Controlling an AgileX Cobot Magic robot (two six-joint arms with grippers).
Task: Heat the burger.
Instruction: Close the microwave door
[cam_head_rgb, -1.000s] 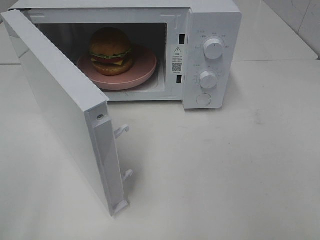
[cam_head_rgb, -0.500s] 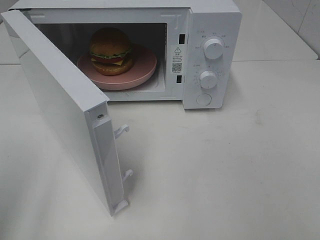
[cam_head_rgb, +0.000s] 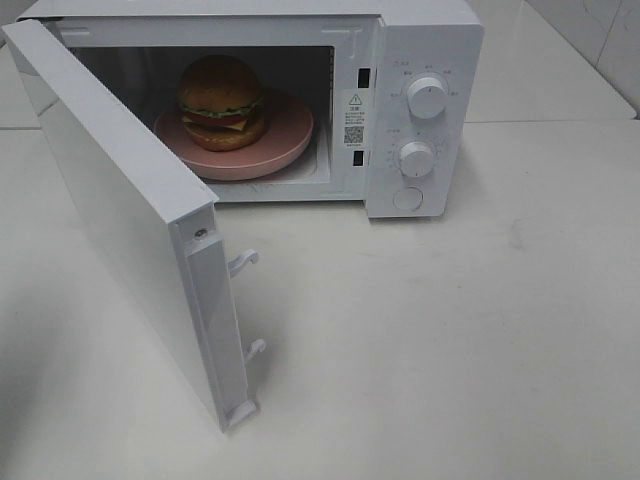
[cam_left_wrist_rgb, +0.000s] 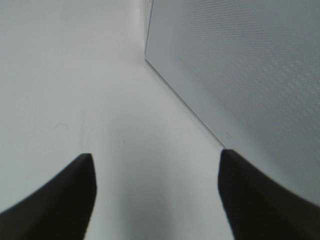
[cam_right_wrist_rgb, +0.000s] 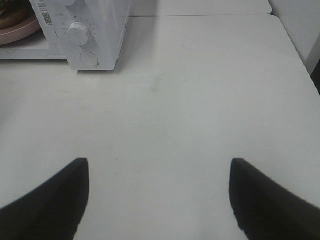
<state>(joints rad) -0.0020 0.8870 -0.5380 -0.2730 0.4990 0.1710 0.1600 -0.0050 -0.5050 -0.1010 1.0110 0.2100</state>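
Note:
The burger (cam_head_rgb: 222, 100) sits on a round pink plate (cam_head_rgb: 288, 142) inside the white microwave (cam_head_rgb: 425, 35), whose door (cam_head_rgb: 120, 200) swings wide open to the left. Neither gripper shows in the exterior high view. In the left wrist view my left gripper (cam_left_wrist_rgb: 155, 157) hovers over the white table with its dark fingers apart and nothing between them, close beside the door's dotted outer face (cam_left_wrist_rgb: 250, 75). My right gripper (cam_right_wrist_rgb: 158, 162) is open and empty over the table, some way in front of the microwave's control panel (cam_right_wrist_rgb: 95, 35).
The control panel carries two white knobs (cam_head_rgb: 427, 97) (cam_head_rgb: 416, 157) and a round button (cam_head_rgb: 407, 198). Two latch hooks (cam_head_rgb: 243, 262) stick out of the door's free edge. The white table (cam_head_rgb: 450, 330) stretches in front and to the right; its right edge (cam_right_wrist_rgb: 295, 55) shows in the right wrist view.

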